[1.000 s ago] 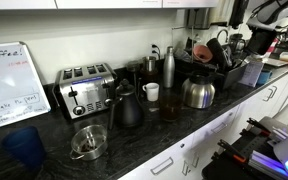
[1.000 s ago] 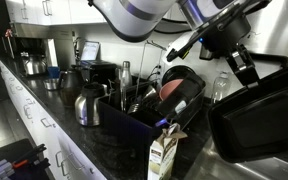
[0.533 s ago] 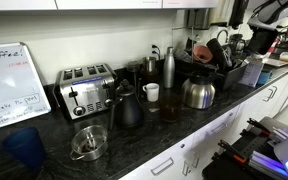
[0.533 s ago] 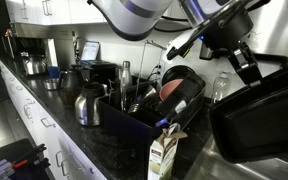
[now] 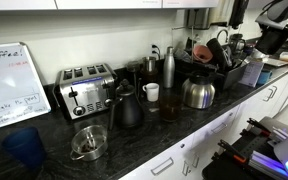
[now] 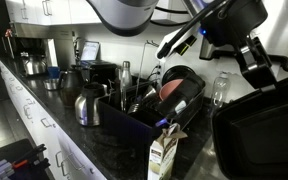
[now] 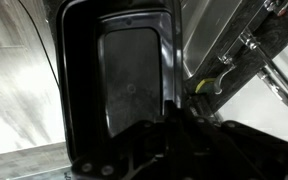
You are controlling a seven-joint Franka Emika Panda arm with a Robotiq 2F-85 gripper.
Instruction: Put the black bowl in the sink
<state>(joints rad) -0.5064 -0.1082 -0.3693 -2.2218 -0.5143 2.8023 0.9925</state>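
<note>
One end effector point(image 6: 261, 66) | grip closed on black tub's rim | black bowl point(image 6: 187, 78) seemingly in rack point(image 6: 134, 118), apart

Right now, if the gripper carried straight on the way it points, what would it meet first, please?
Probably the black tub: in the wrist view the gripper is closed on its rim. Depth is unclear.
</note>
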